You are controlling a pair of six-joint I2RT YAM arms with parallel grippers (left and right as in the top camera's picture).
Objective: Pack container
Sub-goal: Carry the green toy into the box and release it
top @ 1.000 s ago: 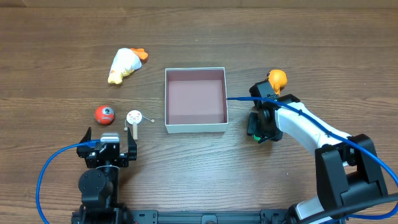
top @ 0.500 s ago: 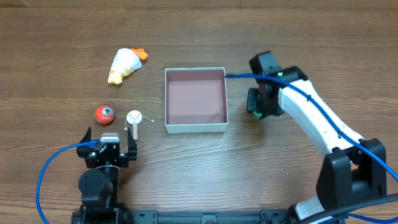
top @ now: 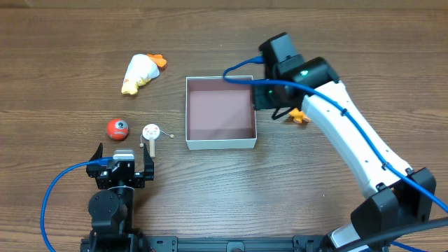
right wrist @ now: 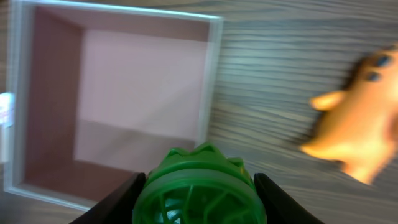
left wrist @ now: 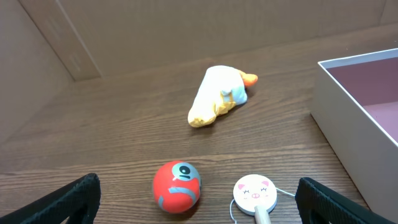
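The container (top: 187,112) is a shallow white-walled square box with a pinkish-brown floor; it also shows in the right wrist view (right wrist: 208,81) and at the right edge of the left wrist view (left wrist: 339,99). My right gripper (right wrist: 199,193) is shut on a green ribbed toy (right wrist: 198,186) and hangs over the box's right wall (top: 264,96). An orange toy (top: 299,115) lies just right of the box and shows blurred in the right wrist view (right wrist: 357,124). My left gripper (top: 122,170) is open and empty, near a red ball (left wrist: 177,185) and a pig-face disc (left wrist: 254,193).
A yellow-white plush duck (top: 142,71) lies at the back left, also in the left wrist view (left wrist: 217,96). The red ball (top: 118,129) and pig disc (top: 151,132) sit left of the box. Blue cables trail from both arms.
My right gripper has risen and swung left and back with the green toy, from the table right of the box to over its right wall. The orange toy is still mostly covered by the arm from overhead. Left arm unchanged.
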